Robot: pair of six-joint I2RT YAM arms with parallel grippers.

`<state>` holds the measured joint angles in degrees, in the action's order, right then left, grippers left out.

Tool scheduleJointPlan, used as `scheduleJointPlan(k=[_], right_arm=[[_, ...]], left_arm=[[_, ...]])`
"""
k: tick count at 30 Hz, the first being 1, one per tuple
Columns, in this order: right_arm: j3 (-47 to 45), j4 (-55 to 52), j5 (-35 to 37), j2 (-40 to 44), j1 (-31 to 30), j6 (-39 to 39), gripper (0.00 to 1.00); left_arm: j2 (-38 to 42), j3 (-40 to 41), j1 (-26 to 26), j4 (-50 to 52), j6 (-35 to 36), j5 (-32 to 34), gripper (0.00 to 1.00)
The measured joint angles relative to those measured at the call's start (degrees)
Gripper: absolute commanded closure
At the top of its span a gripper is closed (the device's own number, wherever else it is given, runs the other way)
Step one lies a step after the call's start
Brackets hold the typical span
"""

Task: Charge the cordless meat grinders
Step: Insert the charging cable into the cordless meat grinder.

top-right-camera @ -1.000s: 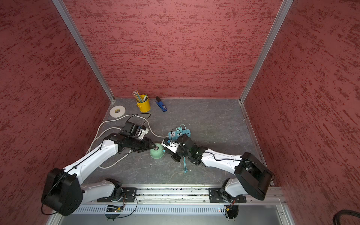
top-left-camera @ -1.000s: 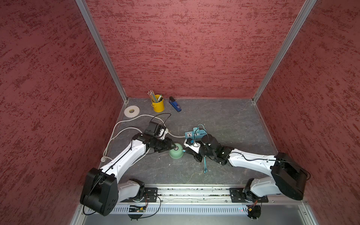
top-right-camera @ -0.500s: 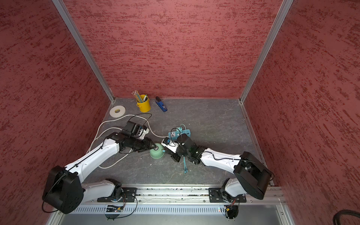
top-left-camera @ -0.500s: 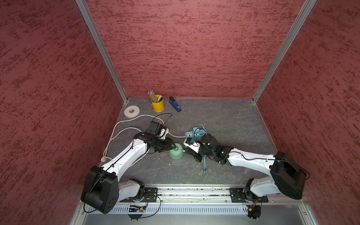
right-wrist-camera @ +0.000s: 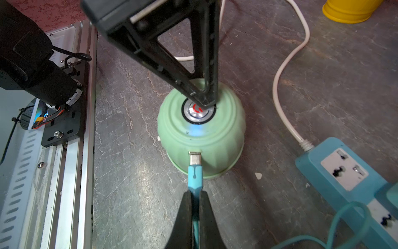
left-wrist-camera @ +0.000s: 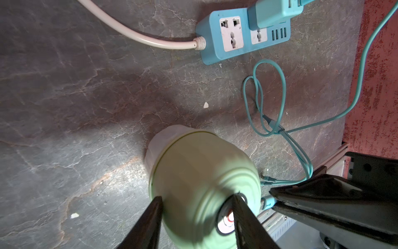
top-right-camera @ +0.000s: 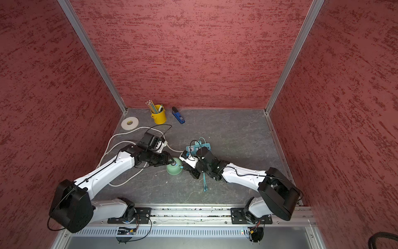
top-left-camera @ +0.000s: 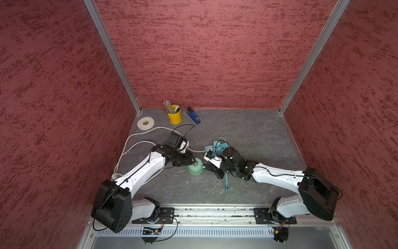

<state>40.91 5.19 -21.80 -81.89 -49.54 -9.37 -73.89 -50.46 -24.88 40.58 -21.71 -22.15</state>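
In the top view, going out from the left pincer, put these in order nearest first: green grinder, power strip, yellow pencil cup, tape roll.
From the left pincer:
1. Green grinder, at its fingertips.
2. Power strip, just beyond.
3. Yellow pencil cup, by the back wall.
4. Tape roll, back corner; nearly tied with the cup.

Pale mint-green dome-shaped grinder (right-wrist-camera: 201, 133): smooth ribbed plastic, soft sheen; round silvery button (right-wrist-camera: 198, 111) of polished metal. Teal-blue plastic power strip (left-wrist-camera: 241, 35), satiny, with smooth cream rubbery cord (left-wrist-camera: 137, 34). Dark grey stone-look tabletop (left-wrist-camera: 75, 97), matt, veined. Black fingers (left-wrist-camera: 148, 224) of hard matt plastic. Yellow cup (top-left-camera: 174, 116) glossy. Red walls (top-left-camera: 215, 54) rough-textured.
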Motion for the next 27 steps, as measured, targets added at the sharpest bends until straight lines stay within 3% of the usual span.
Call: scheduleJointPlan(k=[15,27], right_arm=[[0.7,-1.1,-1.9,-0.4,0.3,1.4,1.0],[1.0,-1.7,-2.0,-0.4,0.2,0.3,1.0]], left_arm=[[0.8,-0.1,0.0,-0.1,-0.7,-0.9,0.29],[0.8,-0.1,0.6,-0.3,-1.2,-2.3,0.29]])
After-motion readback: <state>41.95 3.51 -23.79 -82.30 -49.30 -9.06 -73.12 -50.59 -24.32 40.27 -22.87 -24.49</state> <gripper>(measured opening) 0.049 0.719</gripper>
